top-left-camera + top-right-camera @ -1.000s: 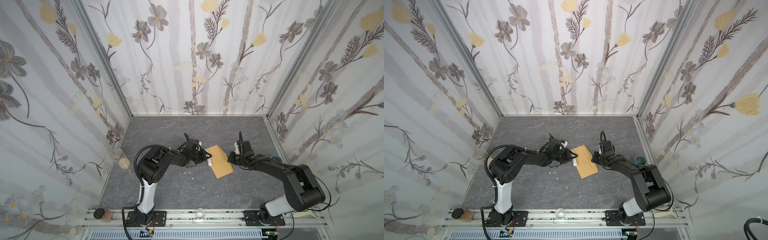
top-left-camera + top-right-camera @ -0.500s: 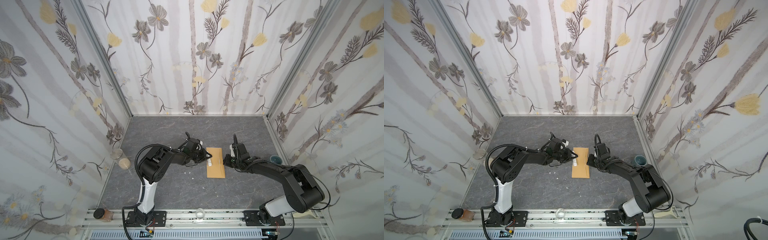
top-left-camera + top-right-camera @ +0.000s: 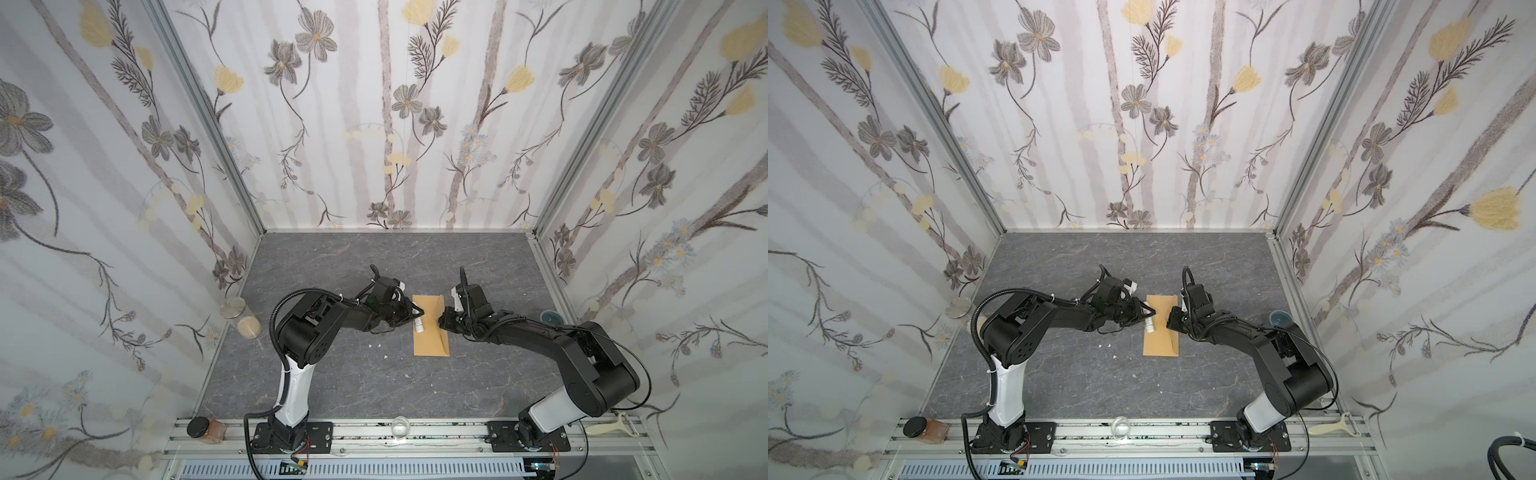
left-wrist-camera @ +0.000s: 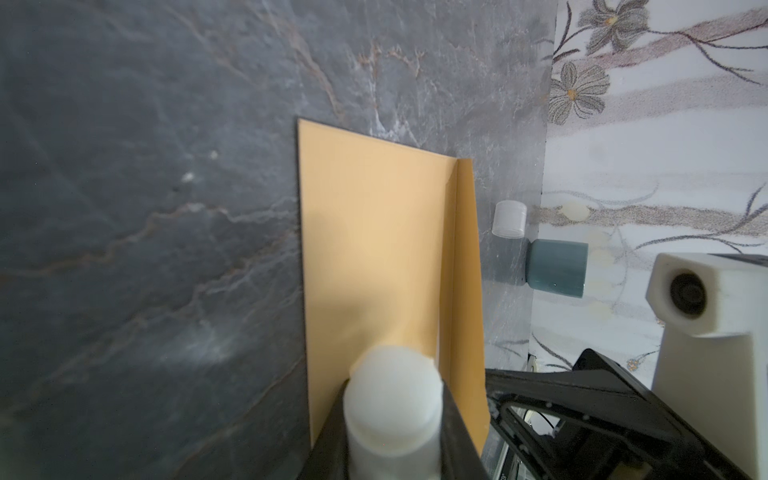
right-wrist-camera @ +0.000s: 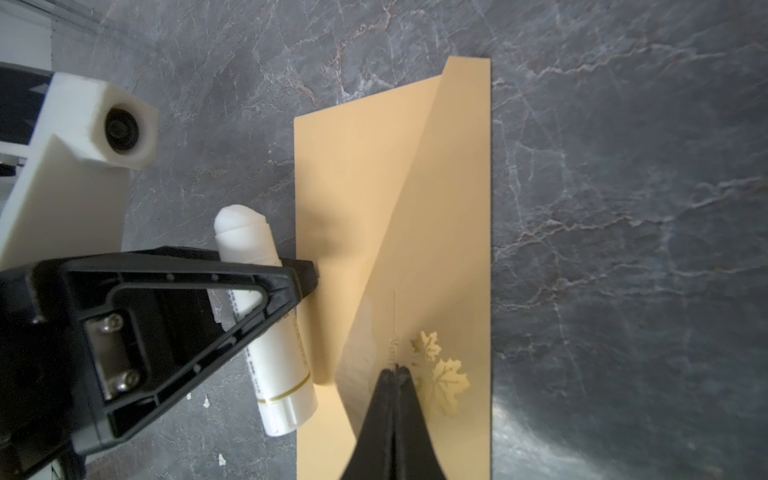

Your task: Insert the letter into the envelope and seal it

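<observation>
The grey table (image 3: 332, 374) carries the envelope (image 3: 432, 343), which lies flat between the two sets of fingers with its flap only partly folded over. The left gripper (image 3: 417, 316) has its fingers part-way apart, clamped on a white glue stick (image 5: 282, 365) at the envelope edge nearest them. The right gripper (image 5: 397, 374) is pinched fully together and empty, with its tips down on the flap just beside a gold leaf sticker (image 5: 440, 370). Beyond the left fingers, past the envelope, stand a teal cup (image 4: 557, 268) and a white cap (image 4: 509, 218).
</observation>
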Available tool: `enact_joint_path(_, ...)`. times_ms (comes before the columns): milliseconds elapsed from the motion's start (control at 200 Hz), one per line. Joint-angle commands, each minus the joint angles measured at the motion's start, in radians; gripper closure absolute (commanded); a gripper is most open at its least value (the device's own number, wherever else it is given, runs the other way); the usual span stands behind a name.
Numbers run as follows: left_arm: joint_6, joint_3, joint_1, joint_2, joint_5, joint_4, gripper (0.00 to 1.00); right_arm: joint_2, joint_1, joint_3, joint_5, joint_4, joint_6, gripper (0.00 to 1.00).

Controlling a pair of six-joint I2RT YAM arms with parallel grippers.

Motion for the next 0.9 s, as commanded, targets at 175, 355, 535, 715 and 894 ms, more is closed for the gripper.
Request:
enact_joint_path(175, -0.002, -0.005, 0.000, 0.012, -0.027, -0.078, 1.00, 0.072, 0.020, 0.020, -0.026, 0.062, 0.027, 1.00)
enact_joint_path(355, -0.002, -0.008, 0.000, 0.016, -0.025, -0.078, 1.00, 0.120, 0.031, 0.030, -0.018, 0.059, 0.036, 1.00)
enact_joint_path(535, -0.003, -0.011, 0.000, 0.022, -0.023, -0.077, 1.00, 0.166, 0.046, 0.034, -0.023, 0.068, 0.047, 1.00)
enact_joint_path(715, -0.004, -0.016, 0.000, 0.019, -0.026, -0.077, 1.00, 0.126, 0.046, 0.062, -0.010, 0.042, 0.040, 1.00)
enact_joint_path(894, -0.004, -0.022, 0.001, 0.014, -0.029, -0.077, 1.00, 0.057, 0.046, 0.051, 0.011, -0.004, 0.030, 1.00)
